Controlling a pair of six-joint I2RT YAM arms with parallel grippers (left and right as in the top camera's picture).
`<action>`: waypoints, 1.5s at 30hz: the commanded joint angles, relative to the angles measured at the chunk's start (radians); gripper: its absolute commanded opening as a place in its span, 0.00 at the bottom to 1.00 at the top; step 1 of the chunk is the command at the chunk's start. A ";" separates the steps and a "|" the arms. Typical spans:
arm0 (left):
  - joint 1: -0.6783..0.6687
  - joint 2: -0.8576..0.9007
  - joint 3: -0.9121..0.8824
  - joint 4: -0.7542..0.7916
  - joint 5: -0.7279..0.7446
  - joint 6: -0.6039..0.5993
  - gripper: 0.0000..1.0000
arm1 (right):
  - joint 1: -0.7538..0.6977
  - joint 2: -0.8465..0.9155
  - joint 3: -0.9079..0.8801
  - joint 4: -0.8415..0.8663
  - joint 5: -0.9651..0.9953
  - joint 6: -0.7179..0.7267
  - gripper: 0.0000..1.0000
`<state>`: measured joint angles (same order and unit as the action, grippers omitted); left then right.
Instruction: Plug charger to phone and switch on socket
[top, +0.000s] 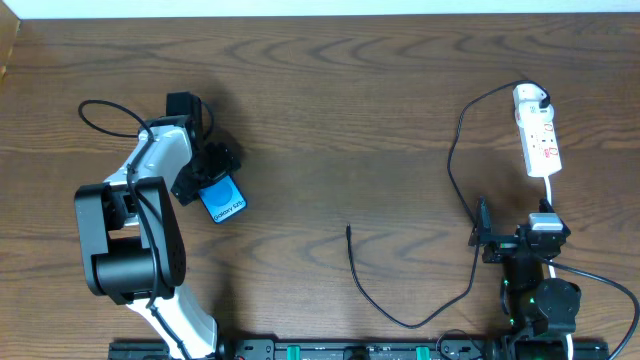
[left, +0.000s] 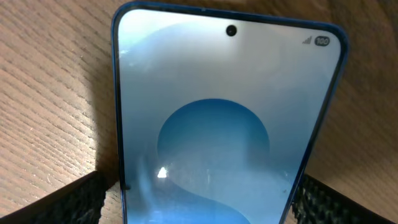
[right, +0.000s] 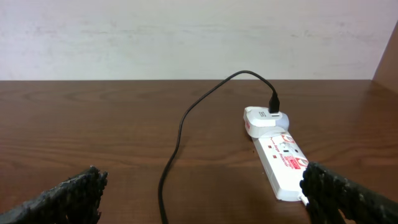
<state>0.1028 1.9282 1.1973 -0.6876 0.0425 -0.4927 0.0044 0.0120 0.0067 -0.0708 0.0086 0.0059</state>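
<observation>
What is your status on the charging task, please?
Left gripper around phone, grip unclear. Right gripper open, facing socket. Charger tip loose on table. Nothing blocking.

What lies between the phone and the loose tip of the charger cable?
Only bare tabletop: the overhead view shows nothing else between the phone and the cable tip.

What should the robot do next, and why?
Probably the left tool should close on the phone. It lies unplugged on the table between the fingers of the left tool, while the right tool looks open and empty.
</observation>
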 joint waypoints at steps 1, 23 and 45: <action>0.003 0.020 -0.024 -0.010 -0.036 0.010 0.89 | 0.007 -0.006 -0.001 -0.004 0.008 -0.014 0.99; 0.003 0.020 -0.024 -0.010 -0.035 0.010 0.71 | 0.007 -0.006 -0.001 -0.004 0.008 -0.014 0.99; 0.003 -0.134 0.005 -0.049 -0.024 0.010 0.14 | 0.007 -0.006 -0.001 -0.004 0.008 -0.014 0.99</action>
<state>0.1032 1.8610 1.1973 -0.7296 0.0383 -0.4896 0.0044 0.0120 0.0067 -0.0708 0.0086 0.0059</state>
